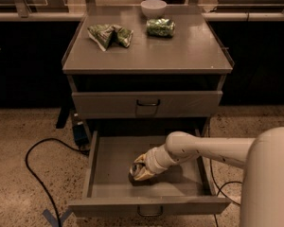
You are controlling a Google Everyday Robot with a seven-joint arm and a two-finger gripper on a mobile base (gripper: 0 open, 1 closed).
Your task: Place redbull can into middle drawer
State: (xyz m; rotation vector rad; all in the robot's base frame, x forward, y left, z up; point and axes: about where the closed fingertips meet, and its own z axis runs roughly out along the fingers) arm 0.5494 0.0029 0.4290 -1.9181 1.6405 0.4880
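You'll find the gripper at lower centre of the frame, down inside the open middle drawer. It is clamped around the redbull can, and only the can's silver end shows past it.

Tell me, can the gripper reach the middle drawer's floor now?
Probably yes: the middle drawer stands open, and the gripper, with the redbull can at its tip, is inside it, low over the floor.

Matt metal drawer (pincer inside), shiny can
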